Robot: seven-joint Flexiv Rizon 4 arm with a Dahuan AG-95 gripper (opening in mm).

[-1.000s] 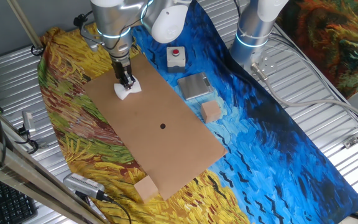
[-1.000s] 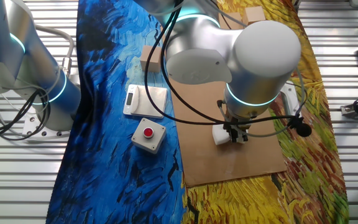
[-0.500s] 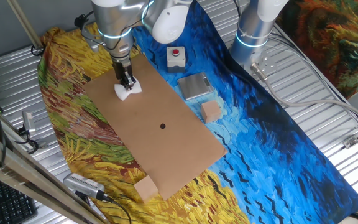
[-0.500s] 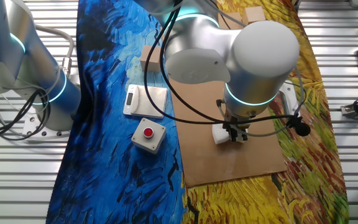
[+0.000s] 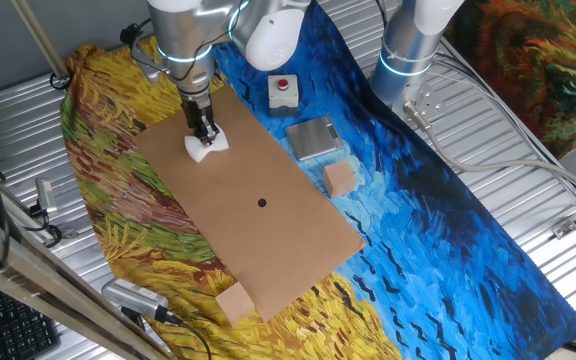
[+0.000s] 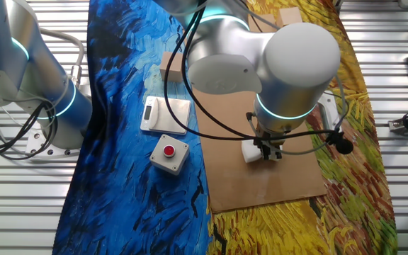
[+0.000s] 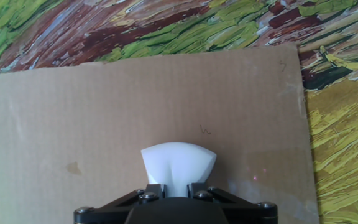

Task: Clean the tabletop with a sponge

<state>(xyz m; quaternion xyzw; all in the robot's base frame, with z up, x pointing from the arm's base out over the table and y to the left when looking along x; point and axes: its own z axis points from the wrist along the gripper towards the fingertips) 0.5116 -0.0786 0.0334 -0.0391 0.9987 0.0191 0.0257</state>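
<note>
The white sponge (image 5: 204, 145) rests on the brown cardboard tabletop (image 5: 268, 230) near its far end, squeezed between my fingers. My gripper (image 5: 205, 131) is shut on it and points straight down. In the other fixed view the sponge (image 6: 252, 152) pokes out left of the gripper (image 6: 269, 152) on the board (image 6: 261, 188). In the hand view the sponge (image 7: 178, 165) bulges out ahead of the gripper (image 7: 176, 188), pressed on the board (image 7: 104, 124). The board's black centre dot (image 5: 261, 203) lies nearer the camera.
Tan wooden cubes sit beside the board (image 5: 340, 178) and at its near corner (image 5: 233, 301). A white box with a red button (image 5: 284, 90) and a grey scale (image 5: 313, 138) lie on the blue cloth. A second arm's base (image 5: 408, 50) stands at the back.
</note>
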